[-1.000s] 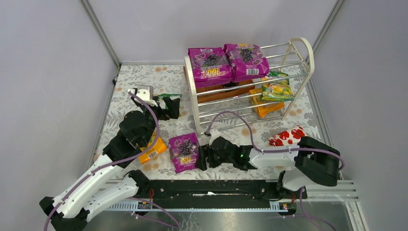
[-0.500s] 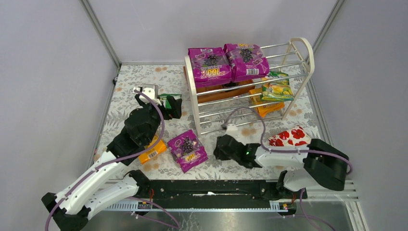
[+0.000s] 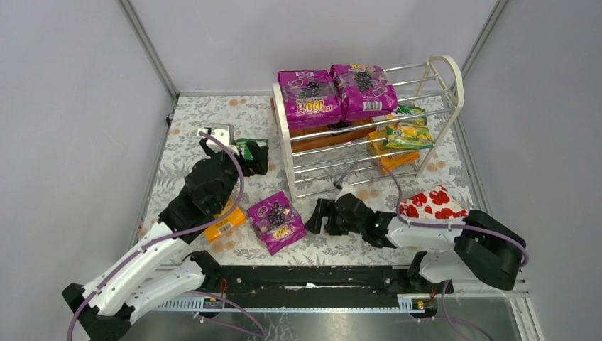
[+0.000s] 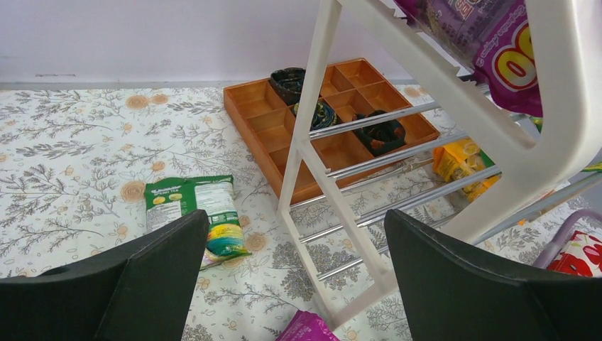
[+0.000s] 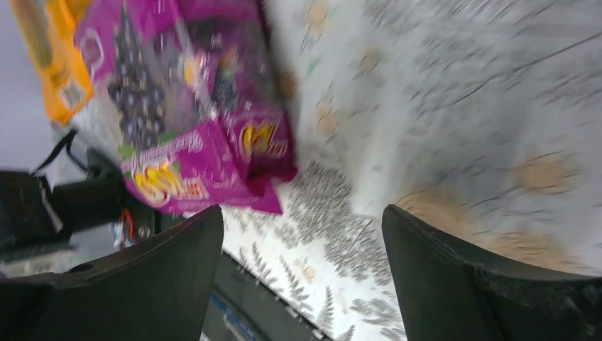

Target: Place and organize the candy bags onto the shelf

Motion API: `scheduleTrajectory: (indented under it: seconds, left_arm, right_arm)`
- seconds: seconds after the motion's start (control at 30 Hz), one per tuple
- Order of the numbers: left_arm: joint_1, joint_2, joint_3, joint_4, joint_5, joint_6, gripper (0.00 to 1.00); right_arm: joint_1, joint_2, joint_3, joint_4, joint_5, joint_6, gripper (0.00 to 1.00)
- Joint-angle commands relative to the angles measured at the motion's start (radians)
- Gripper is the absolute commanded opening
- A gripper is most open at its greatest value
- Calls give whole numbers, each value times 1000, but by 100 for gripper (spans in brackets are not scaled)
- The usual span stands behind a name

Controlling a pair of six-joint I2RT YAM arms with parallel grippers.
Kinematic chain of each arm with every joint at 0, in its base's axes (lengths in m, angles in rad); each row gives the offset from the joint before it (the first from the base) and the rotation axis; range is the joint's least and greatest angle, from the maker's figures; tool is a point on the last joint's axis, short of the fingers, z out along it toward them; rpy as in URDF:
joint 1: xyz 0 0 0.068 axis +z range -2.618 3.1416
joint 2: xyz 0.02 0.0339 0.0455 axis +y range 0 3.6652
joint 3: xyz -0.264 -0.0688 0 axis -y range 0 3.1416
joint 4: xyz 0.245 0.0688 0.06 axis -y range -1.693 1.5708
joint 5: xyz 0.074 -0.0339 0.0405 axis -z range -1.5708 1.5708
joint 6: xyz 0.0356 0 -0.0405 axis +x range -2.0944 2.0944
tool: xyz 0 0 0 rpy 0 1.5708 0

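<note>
Grey walls close in a floral-printed surface [image 3: 213,117] with both arms reaching across it. On the left, an orange glossy plastic candy bag [image 3: 227,223] lies flat on the surface, partly under the left arm. Further back, the left hand [image 3: 253,158] has its black fingers [image 4: 135,284] spread wide and holds nothing. Just beyond its left finger lies a green-and-white candy bag [image 4: 192,212], flat on the surface; whether the finger touches it cannot be told.

Near the middle, a magenta candy bag printed with dark grapes and "100" [image 3: 277,224] lies on the surface, tilted. Just to its right, the right hand [image 3: 320,217] points at it with its fingers [image 5: 149,284] well apart and nothing between them, clear of the bag.

Behind stands the white-framed shelf with thin chrome rods [image 3: 282,138]. Two more magenta grape bags [image 3: 309,96] [image 3: 364,89] sit side by side and touching on its top tier. A green-and-yellow bag [image 3: 407,132] rests on a middle tier at the right end, and another orange bag [image 3: 390,158] lies below it. A brown wooden compartmented tray [image 4: 341,96] sits on the surface behind the shelf. At the far right, a red-and-white heart-patterned package [image 3: 431,202] lies on the surface beside the right arm.
</note>
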Motion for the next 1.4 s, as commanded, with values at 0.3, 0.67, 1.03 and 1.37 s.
scheduleTrajectory:
  seconds: [0.3,0.67,1.03,1.37]
  left_arm:
    - [6,-12,30,19,-5,5,99]
    - [5,-9,28,20,-4,10,99]
    - [5,7,31,19,8,6,99]
    - [6,18,37,19,14,2,99]
  right_arm:
    - [78,339,-58,604,-139,238,55]
    - [-11,216,-37,352,-23,96,9]
    - [-128,89,193,-212,81,-230,9]
    - [-141,18,-58,166,-216,162,93]
